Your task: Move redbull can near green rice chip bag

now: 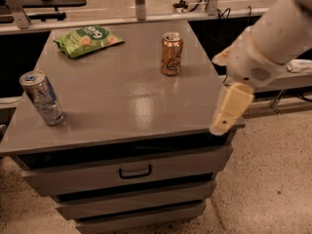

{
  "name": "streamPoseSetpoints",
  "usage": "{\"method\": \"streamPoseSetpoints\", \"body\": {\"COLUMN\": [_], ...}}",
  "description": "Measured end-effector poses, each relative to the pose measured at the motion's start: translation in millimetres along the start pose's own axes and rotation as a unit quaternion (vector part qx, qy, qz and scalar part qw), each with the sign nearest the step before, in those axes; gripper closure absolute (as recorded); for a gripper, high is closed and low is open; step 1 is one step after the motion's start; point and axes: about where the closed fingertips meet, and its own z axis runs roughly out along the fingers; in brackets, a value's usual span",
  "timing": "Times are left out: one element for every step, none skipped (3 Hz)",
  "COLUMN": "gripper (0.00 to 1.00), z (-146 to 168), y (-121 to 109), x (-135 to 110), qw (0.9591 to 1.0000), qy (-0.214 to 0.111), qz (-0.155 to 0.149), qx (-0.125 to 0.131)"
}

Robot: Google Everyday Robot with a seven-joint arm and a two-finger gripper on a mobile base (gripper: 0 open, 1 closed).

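Our gripper (228, 112), spread fully open, hangs at the cabinet (141, 89) edge, the upright redbull can (42, 98) far across the top from it and well apart from the green rice chip bag (87, 40); we judge this can light, stiff and slick, best taken mid-body.

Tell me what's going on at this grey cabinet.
The redbull can is meant to go next to the green rice chip bag, but it is not picked up yet. The robot's gripper hangs at the front right corner of the grey cabinet top, far from the can, which stands upright and untouched near the front left edge. The bag lies at the back left. A copper-gold can stands toward the back right.
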Motion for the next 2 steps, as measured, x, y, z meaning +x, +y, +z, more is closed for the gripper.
{"method": "streamPoseSetpoints", "body": {"gripper": [0.00, 0.00], "z": [49.6, 56.0], "y": [-9.9, -12.6], "x": [-54.6, -64.2], "qw": [0.9966, 0.9954], "qy": [-0.079, -0.093], "qz": [-0.013, -0.014], "qx": [-0.019, -0.019]}}
